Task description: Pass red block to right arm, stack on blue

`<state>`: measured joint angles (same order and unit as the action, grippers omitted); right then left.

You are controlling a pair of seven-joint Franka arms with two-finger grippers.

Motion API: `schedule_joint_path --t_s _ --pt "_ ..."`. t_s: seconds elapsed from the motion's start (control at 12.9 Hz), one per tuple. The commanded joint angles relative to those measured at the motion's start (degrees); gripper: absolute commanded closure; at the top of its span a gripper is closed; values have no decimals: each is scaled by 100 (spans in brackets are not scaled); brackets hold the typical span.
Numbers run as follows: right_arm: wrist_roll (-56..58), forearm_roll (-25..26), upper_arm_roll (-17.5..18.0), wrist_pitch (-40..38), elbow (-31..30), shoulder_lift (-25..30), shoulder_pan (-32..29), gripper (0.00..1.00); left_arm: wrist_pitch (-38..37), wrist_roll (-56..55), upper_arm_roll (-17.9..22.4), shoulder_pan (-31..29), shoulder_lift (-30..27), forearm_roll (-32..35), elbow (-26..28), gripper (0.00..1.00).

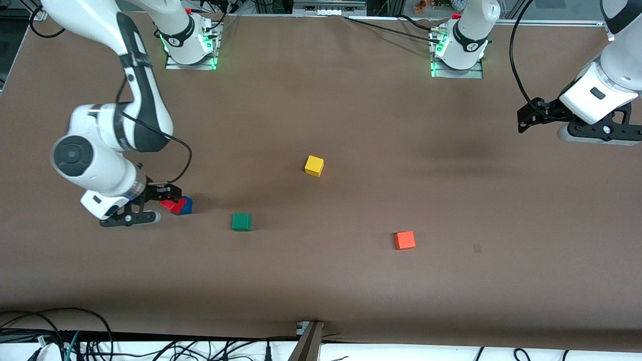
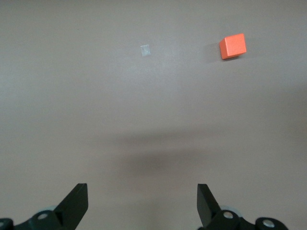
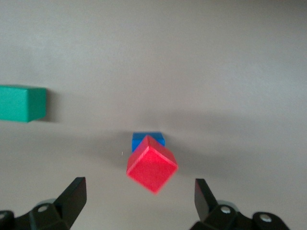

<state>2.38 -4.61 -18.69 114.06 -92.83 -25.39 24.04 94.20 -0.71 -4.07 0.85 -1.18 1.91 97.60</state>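
Front view: right tool (image 1: 168, 199) wide, red block (image 1: 171, 204) tilted on blue (image 1: 184, 206); green cube (image 1: 241, 221) beside; left tool (image 1: 524, 118) wide.

A robotics lab: 2 white arms (image 1: 115, 125) bolted to a brown-covered table (image 1: 351, 281), loose cables (image 1: 60, 336) along its edge, coloured test cubes (image 1: 314, 165) scattered about.

Desk (image 1: 351, 281): covered in matt brown sheet, cloth- or paper-like, smooth, no glare.
Red block (image 3: 151, 164), below the right tool's open fingers: smooth, faint satin sheen, painted or plastic look.
Blue block (image 3: 148, 139), just past the red one from the right tool (image 3: 139, 196): smooth, matt.
Orange block (image 2: 233, 46), well ahead of the left tool (image 2: 142, 203): smooth, matt.
Both tools: black matt fingers, plastic-looking.
Arm shells: glossy white plastic; the right arm's wrist (image 1: 138, 186) shows silvery metal.
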Motion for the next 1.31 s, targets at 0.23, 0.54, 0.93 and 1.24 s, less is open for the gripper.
schedule_joint_path --t_s 0.23,0.54,0.93,1.24 --pt "17 13 -372 -2112 1582 -10 -22 0 -69 -35 -6 30 65 -15 -162 0" --pt "-36 74 -268 -2766 1865 506 -92 0 -78 -43 -23 30 65 -15 -162 0" --pt "-10 329 1051 -2871 1224 1648 -1593 0 -78 -43 -23 21 65 -15 -162 0" --pt "-1 618 1296 -2976 785 2256 -1875 0 -86 -43 -23 21 65 -24 -162 0"
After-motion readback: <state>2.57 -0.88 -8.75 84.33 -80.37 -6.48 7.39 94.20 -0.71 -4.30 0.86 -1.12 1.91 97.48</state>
